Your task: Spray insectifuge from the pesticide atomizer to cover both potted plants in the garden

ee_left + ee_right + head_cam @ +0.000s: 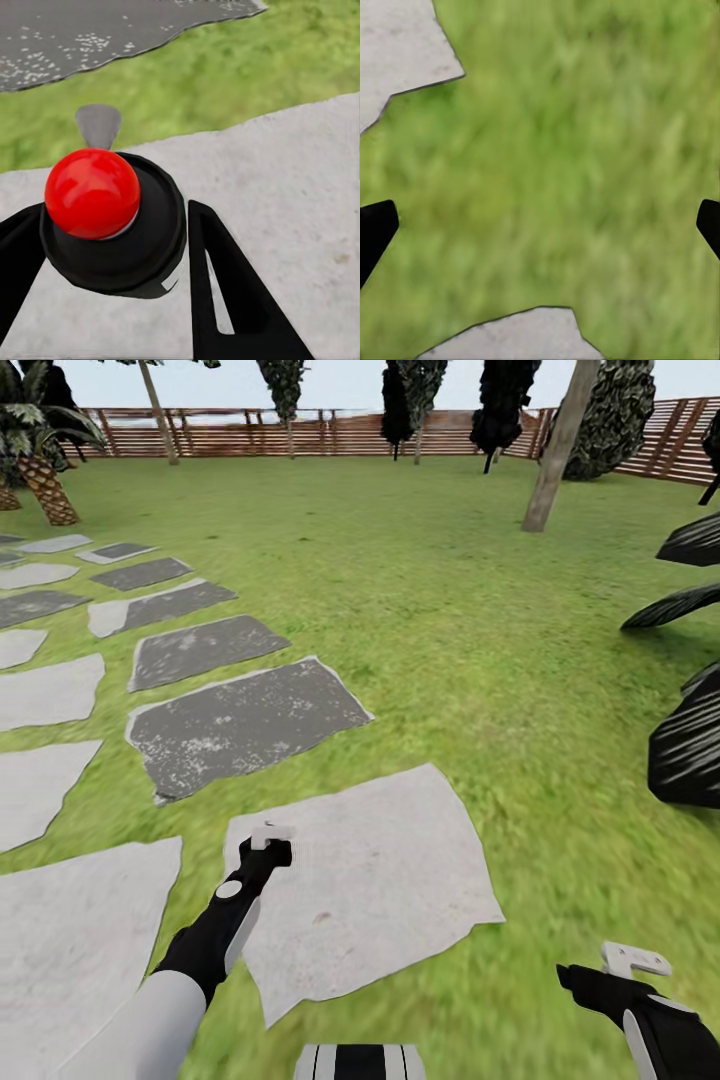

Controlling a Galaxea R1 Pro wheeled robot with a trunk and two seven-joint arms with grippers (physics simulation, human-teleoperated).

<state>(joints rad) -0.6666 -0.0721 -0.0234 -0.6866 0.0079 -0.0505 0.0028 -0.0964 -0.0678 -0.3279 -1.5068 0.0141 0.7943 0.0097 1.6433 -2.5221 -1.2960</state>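
One pesticide atomizer (112,225) sits clamped in the left tool (112,247), its long axis along the fingers, red cap toward the camera; right tool (540,217) spread wide.

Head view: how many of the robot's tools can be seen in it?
2. The left tool, gripping the pesticide atomizer, is above a pale slab; the right tool is above grass, lower right.

Green lawn (450,610), speckled dark-grey and pale-grey stepping stones (240,725).
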